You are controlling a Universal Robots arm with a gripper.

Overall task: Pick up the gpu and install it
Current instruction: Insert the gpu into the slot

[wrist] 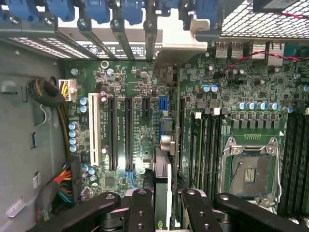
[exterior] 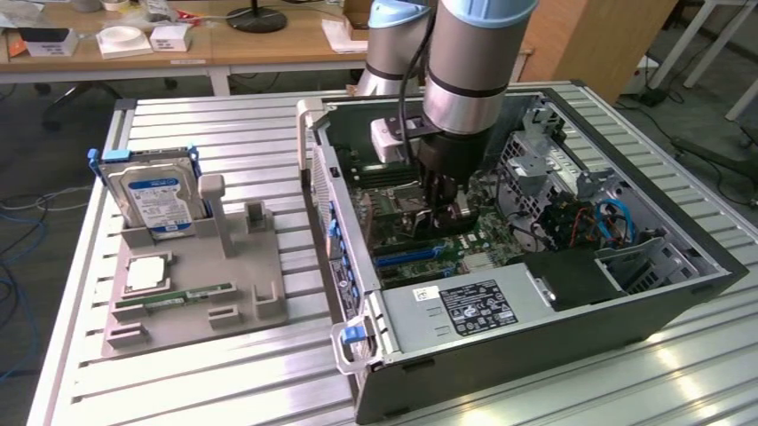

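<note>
**Gpu held edge-on inside the open case**

The arm reaches down into the open computer case (exterior: 663,302), which lies on its side on a slatted metal table (exterior: 213,124). The gripper (wrist: 161,205) is clamped on the gpu (wrist: 163,164), its 2 black fingers (wrist: 140,210) pressing the thin card from either side. In the wrist view the card shows edge-on, running from the fingers toward its pale metal bracket (wrist: 181,38) at the case's rear wall, under a row of blue slot clips (wrist: 96,9). It stands over the green motherboard (wrist: 135,82), parallel to the long black expansion slots (wrist: 112,133) and between them and the CPU socket (wrist: 251,171). Whether its edge sits in a slot cannot be told.

On the exterior view's left, well apart from the case, a grey holder (exterior: 237,266) carries an upright hard drive (exterior: 156,197) with a blue label and a flat green RAM stick (exterior: 177,295).
</note>
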